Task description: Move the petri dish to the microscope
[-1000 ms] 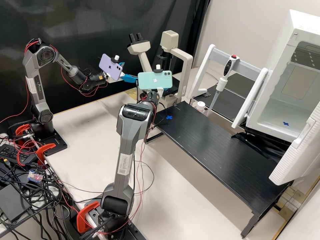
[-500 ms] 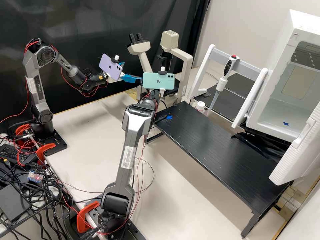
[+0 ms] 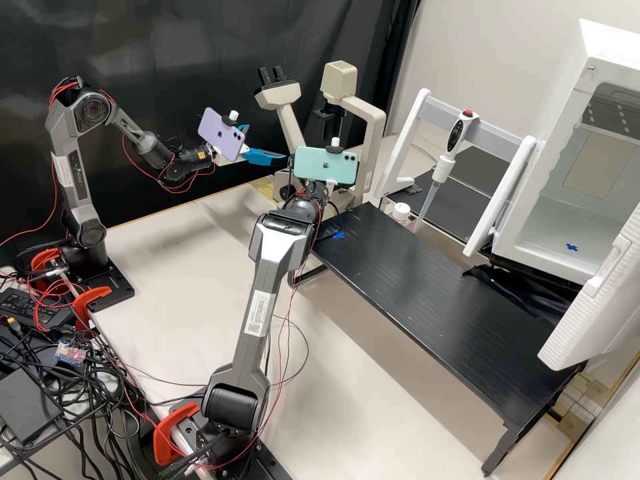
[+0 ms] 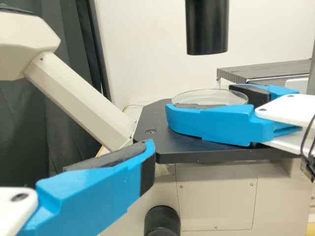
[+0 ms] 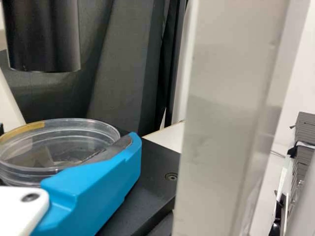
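The right gripper (image 4: 202,103) has the clear, round, see-through petri dish (image 5: 69,140) loose between its two blue fingers. They are open wider than the dish, with the dark pads at its sides and its rim poking up above them. Right under the gripper is the flat black stage (image 4: 165,130) of the microscope, so the dish is already at the right spot. I can't tell if its bottom touches the stage.

The job now looks like leaving the dish softly on the stage. The right gripper should keep the dish flat and make sure it sits all the way on the stage, going down slowly if it doesn't yet. Then its fingers should open a little on both sides evenly, and back straight out. Opening before that's sure could drop the dish if it isn't down, and pulling crooked could drag it along.

Beside the right gripper stands the thick cream post (image 5: 224,118), so it mustn't swing that way. Above the gripper hangs the fat black tube (image 4: 207,29), so it shouldn't lift up high there.

Farther off, apart from the dish, is the left gripper (image 3: 269,144). Its fingers are spread and it holds nothing. It can just wait out of the way.
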Robot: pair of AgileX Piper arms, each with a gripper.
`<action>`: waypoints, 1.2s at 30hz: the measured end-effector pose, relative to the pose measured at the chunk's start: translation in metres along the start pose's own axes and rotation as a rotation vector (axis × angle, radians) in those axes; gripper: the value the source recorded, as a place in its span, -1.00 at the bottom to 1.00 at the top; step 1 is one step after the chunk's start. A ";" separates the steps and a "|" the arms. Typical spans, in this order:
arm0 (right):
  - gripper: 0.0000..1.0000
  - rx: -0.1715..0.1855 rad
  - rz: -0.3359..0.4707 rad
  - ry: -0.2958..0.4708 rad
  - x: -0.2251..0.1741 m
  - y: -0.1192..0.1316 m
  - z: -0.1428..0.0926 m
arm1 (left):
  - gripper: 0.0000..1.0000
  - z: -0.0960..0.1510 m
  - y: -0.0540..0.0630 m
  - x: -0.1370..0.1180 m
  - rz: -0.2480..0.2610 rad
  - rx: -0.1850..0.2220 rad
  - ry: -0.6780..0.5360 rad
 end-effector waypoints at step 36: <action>1.00 -0.005 0.337 0.194 -0.265 0.051 0.042 | 1.00 0.000 0.000 0.000 0.000 0.000 0.000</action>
